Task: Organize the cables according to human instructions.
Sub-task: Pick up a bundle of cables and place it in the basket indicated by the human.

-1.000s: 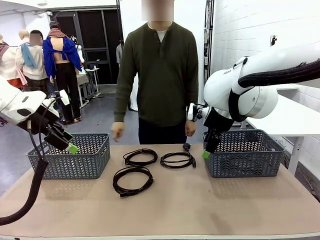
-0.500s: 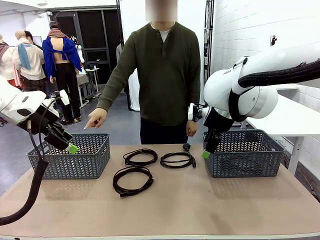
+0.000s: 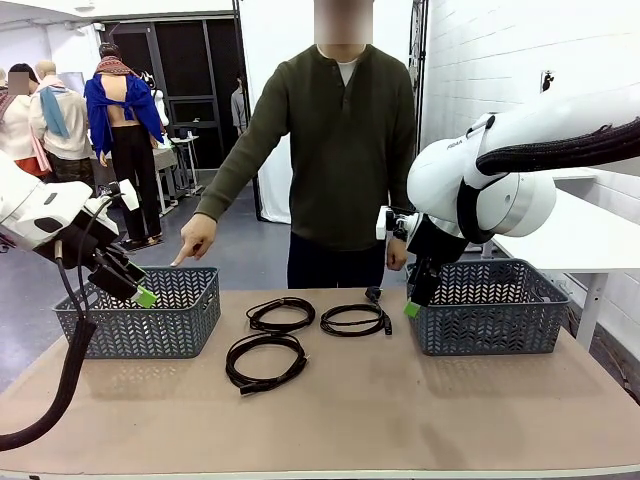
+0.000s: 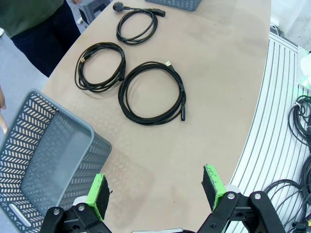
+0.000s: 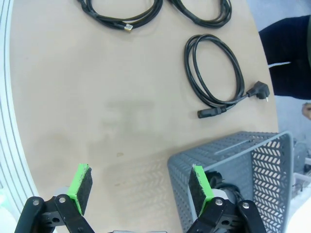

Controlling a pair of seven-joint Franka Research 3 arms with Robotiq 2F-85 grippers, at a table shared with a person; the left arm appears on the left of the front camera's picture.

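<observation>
Cables [image 3: 232, 362], thin black cords, flat round coils; small plugs

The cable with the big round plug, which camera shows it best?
The right wrist view: it looks down on the cable with the big round plug, so the whole coil and both ends show. The left wrist view has it smaller, near the top edge. The front view sees it from a low angle, squashed flat.
</observation>
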